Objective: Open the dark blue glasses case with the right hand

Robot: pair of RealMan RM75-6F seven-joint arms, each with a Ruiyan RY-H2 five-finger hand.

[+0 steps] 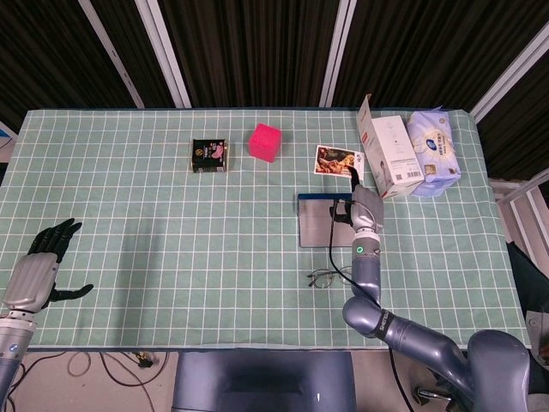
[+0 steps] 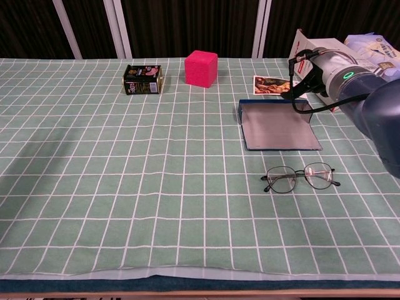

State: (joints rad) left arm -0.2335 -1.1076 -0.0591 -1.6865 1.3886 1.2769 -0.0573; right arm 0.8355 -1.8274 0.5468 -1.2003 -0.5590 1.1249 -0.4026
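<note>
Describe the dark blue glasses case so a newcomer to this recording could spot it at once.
Start at the white carton on the far right of the green checked table. Just in front of it, beside the right hand, lies the glasses case, with wire-framed glasses nearer the robot. It is the only flat grey panel edged in dark blue.

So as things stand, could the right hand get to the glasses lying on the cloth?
Probably yes. The right hand is at the far right edge of the glasses case, and the glasses lie just in front of the case with nothing on or around them.
</note>
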